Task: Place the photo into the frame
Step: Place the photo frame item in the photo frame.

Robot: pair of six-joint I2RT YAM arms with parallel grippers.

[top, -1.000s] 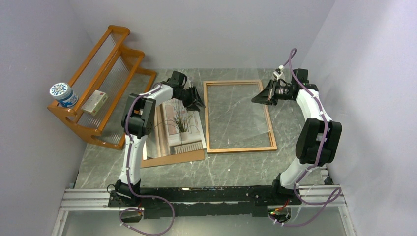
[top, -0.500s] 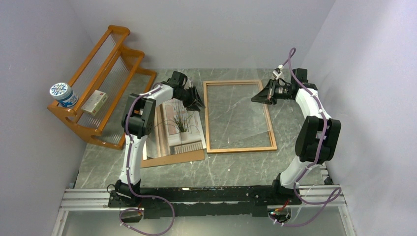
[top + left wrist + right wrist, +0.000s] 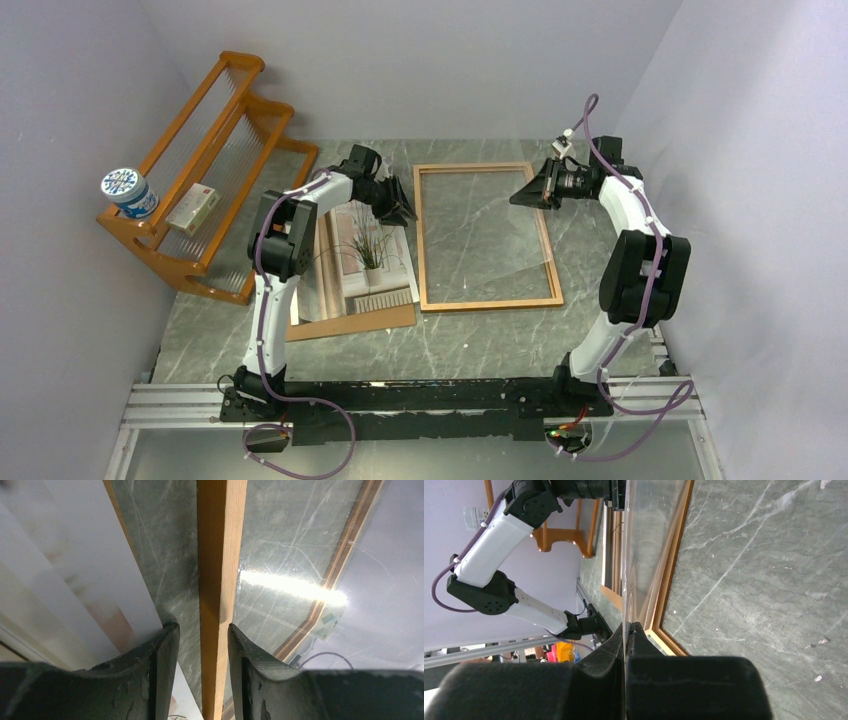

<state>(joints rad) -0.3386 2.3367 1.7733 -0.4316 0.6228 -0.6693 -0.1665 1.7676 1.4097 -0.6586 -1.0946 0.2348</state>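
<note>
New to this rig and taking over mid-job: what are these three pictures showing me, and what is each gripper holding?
Two white-and-black robot arms are bolted at the table's near edge. The wide picture looks down from above and behind them; the other two come from a camera on each wrist. On the grey marbled table lie the orange-brown wooden frame and, left of it, the plant photo on a brown backing board. An orange wooden rack stands far left. The left gripper is open, straddling the frame's left rail. The right gripper is shut on a clear sheet tilted up over the frame.
</note>
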